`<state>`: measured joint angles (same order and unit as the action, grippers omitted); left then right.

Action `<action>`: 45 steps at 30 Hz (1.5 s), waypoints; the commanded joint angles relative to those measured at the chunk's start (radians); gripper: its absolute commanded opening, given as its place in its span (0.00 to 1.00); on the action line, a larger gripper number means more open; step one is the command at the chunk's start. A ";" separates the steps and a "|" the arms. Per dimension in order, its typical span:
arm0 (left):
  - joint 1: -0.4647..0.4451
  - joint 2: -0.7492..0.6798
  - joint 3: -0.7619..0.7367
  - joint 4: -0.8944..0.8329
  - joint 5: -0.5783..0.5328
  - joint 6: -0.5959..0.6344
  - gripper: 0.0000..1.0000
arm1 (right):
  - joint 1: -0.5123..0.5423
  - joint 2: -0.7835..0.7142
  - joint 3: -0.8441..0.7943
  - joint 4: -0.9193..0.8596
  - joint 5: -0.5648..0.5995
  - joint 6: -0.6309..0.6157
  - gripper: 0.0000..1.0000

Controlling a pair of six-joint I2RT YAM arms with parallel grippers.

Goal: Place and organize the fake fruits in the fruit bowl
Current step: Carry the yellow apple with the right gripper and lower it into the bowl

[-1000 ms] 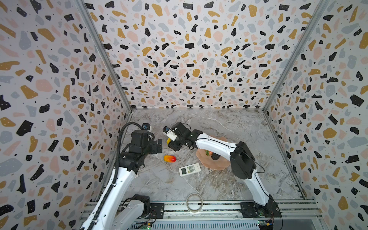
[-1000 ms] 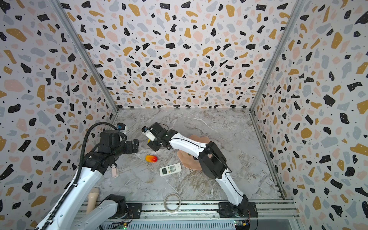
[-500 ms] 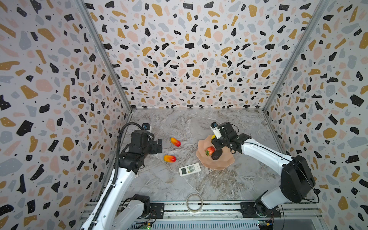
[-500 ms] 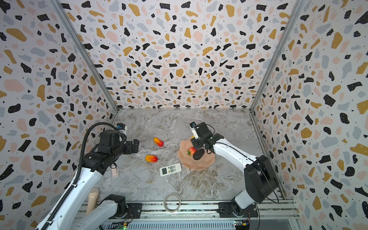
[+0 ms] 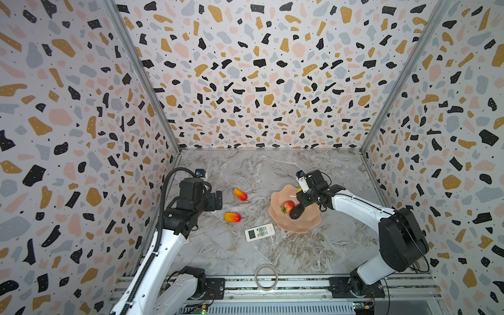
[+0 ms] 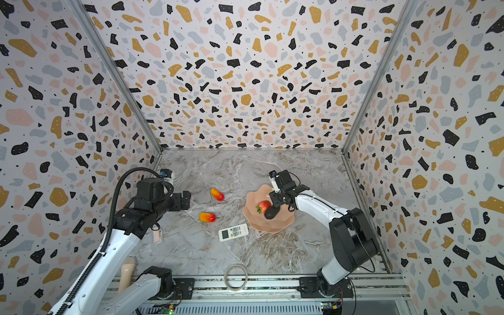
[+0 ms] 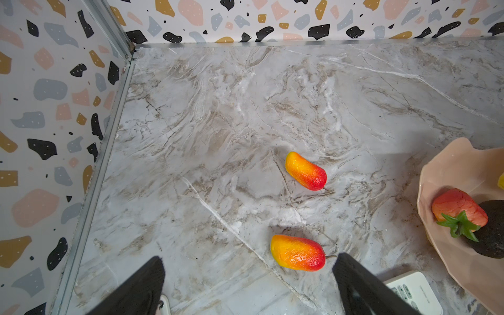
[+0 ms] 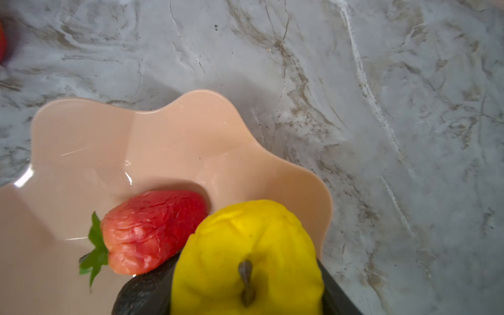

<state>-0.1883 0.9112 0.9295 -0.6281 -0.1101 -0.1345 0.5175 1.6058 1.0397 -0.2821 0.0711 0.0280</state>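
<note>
Right claw (image 5: 302,195) clamped on the yellow fruit (image 8: 248,256) at the bowl's (image 8: 191,122) far rim; left claw (image 7: 248,270) spread wide over open table (image 7: 218,109), two oblong fruits (image 7: 305,170) loose nearby.

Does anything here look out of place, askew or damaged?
Nothing spilled or damaged. Two non-fruit things stand out: a white remote beside the fruit bowl, and a clear ring lying half over the front rail. The right gripper holds the yellow fruit above the bowl.

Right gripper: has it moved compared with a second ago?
Yes. The right gripper, holding the yellow fruit, has travelled rightward in both top views: from left of the pink fruit bowl to above its far rim.
</note>
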 commanded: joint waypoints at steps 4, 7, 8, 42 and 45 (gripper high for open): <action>-0.005 -0.009 0.025 -0.008 0.004 0.004 1.00 | 0.026 0.048 0.074 0.043 -0.033 -0.001 0.40; -0.005 -0.008 0.025 -0.012 0.003 0.004 0.99 | 0.037 0.076 0.080 0.052 -0.034 0.002 0.43; -0.005 -0.009 0.025 -0.012 0.002 0.005 1.00 | 0.039 0.082 0.080 0.054 -0.034 0.004 0.44; -0.005 -0.036 0.031 -0.026 -0.003 0.016 1.00 | 0.235 0.106 0.352 0.007 -0.044 -0.094 0.99; -0.005 -0.036 0.032 -0.030 -0.004 0.015 1.00 | 0.278 0.239 0.474 0.015 -0.087 -0.108 0.99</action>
<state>-0.1883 0.8864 0.9298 -0.6525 -0.1112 -0.1307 0.7658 1.7458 1.4353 -0.2787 0.0418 -0.0490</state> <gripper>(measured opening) 0.995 0.991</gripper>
